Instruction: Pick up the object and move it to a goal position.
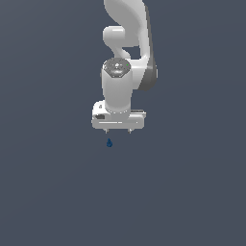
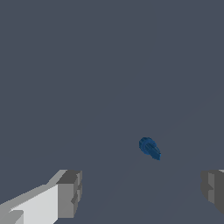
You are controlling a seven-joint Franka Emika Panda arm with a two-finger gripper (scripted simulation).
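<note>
The object (image 1: 109, 142) is a tiny dark blue teardrop-shaped lump lying on the flat grey ground. My white gripper (image 1: 118, 130) hangs just above and slightly to the exterior view's right of it, pointing down. In the wrist view the object (image 2: 149, 148) lies ahead of the gap between the two grey fingertips (image 2: 70, 194), apart from both. The gripper (image 2: 142, 192) is open with nothing between its fingers.
Flat dark grey ground (image 1: 192, 192) stretches all around. The white arm (image 1: 126, 43) rises behind the gripper toward the top of the exterior view. No other object shows.
</note>
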